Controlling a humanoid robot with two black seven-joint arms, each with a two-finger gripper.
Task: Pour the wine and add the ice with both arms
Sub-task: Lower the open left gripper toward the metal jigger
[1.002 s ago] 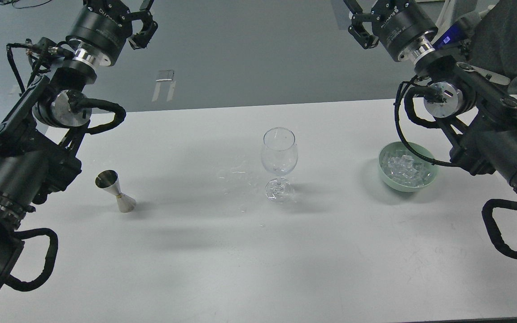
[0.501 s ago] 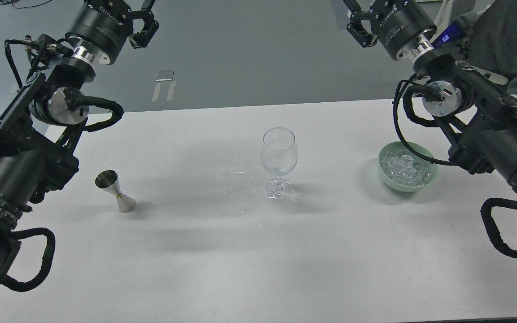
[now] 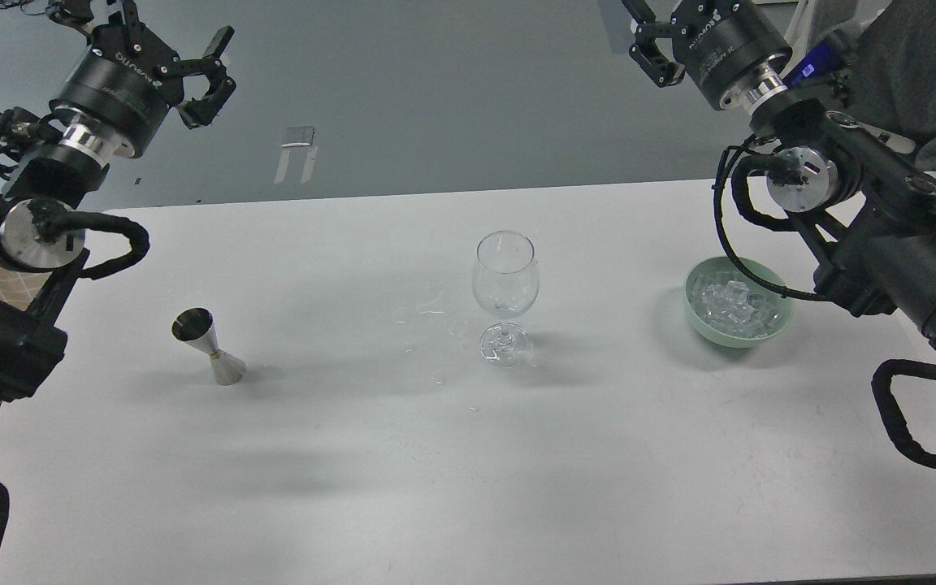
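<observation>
Head view, single camera.

Left gripper (image 3: pixel 166 42) is seen raised at upper left, beyond the table's far edge; fingers (image 3: pixel 210 91) are spread, nothing is held between them. Left arm (image 3: pixel 25 244) is seen along the left edge, with a looped cable beside its silver joint.

Right gripper (image 3: pixel 639 32) is cut by the top edge of the view; only one finger (image 3: pixel 656 63) is visible, so spread or pressed together cannot be told. Right arm (image 3: pixel 882 236) runs down the right side, above the bowl.

Wine glass (image 3: pixel 504 296) stands upright near the centre of the white table (image 3: pixel 435 487). Small wet spots (image 3: pixel 435 313) are seen on the table just left of the glass. Liquid inside the glass cannot be made out.

Ice (image 3: pixel 734 305) is piled in a pale green bowl (image 3: pixel 695 317), right of the glass and well apart from it.

Metal jigger (image 3: pixel 208 345) stands upright on the table, left of the glass, well apart.
</observation>
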